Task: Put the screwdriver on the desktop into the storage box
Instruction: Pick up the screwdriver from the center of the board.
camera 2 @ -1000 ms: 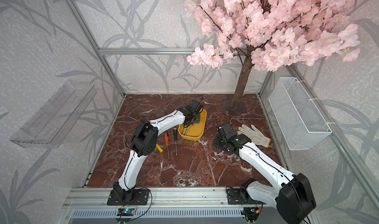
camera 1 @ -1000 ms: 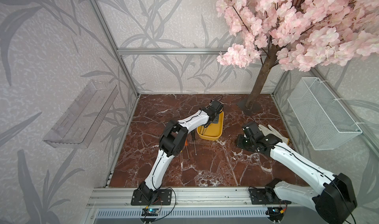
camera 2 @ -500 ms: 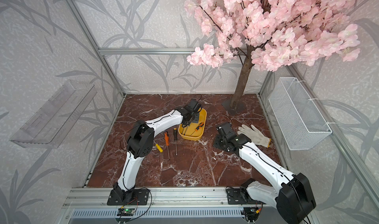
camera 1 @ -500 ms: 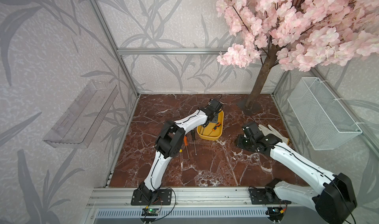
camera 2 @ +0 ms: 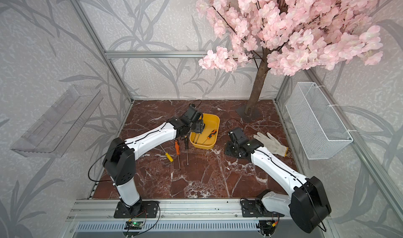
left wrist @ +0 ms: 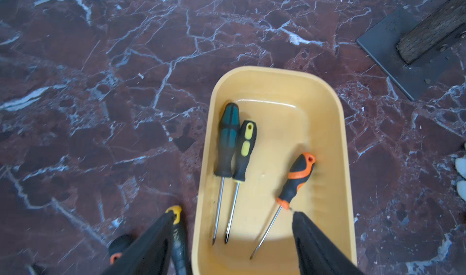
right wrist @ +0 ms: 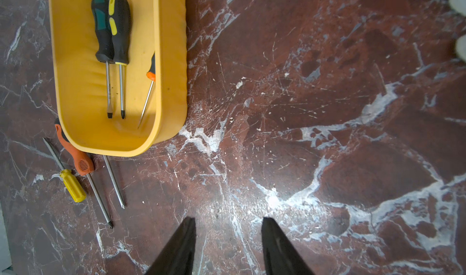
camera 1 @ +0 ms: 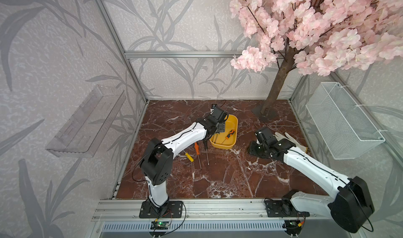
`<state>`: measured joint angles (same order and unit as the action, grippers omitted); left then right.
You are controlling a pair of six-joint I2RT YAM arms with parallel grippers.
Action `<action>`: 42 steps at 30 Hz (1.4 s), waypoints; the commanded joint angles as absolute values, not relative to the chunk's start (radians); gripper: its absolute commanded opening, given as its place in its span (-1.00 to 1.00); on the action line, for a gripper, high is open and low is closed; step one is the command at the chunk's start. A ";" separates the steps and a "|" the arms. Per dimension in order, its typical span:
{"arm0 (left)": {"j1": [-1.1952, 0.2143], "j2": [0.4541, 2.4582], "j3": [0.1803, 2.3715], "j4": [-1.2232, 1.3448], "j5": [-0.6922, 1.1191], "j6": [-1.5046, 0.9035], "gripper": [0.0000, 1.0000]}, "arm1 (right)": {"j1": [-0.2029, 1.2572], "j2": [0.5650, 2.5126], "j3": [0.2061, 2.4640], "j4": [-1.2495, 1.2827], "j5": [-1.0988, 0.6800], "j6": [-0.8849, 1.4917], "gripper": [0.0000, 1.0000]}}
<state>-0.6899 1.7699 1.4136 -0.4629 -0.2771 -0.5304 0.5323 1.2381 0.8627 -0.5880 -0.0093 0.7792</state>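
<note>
Now: left gripper (left wrist: 234,217) hangs over the storage box (right wrist: 172,59) edge, fingers wide apart, holding nothing. Right gripper (right wrist: 228,220) sits over bare desktop (right wrist: 327,110), fingers partly apart, empty. Three boxed screwdrivers (left wrist: 228,137) lie inside. Just beside the box lie the orange-handled screwdriver (right wrist: 79,157), yellow-handled screwdriver (right wrist: 73,185) and black-handled screwdriver (camera 2: 186,141). Judgement: light, rigid tools; steel shafts thin, slick, apt to roll. Best hold: across the textured handle, mid-length.

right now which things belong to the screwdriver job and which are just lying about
Job: storage box; three screwdrivers inside; yellow-handled screwdriver, orange-handled screwdriver, black-handled screwdriver on the desktop; open left gripper.
Lying about: white glove, wire basket, clear tray, blossom tree.
</note>
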 commanded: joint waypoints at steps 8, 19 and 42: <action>-0.665 1.535 1.130 -0.434 -0.316 -0.657 0.61 | 0.607 1.356 0.995 -0.553 -0.034 0.704 -0.04; -0.653 1.372 0.919 -0.401 -0.338 -0.789 0.87 | 0.643 1.399 1.020 -0.536 -0.029 0.702 0.11; -0.546 1.452 0.860 -0.353 -0.192 -0.844 0.57 | 0.646 1.384 0.974 -0.522 -0.025 0.725 0.14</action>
<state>-0.5602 1.4250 0.8406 -0.3466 -0.2199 -0.8562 0.6407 1.4036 0.9901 -0.5251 -0.0349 0.7139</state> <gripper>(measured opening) 0.797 0.572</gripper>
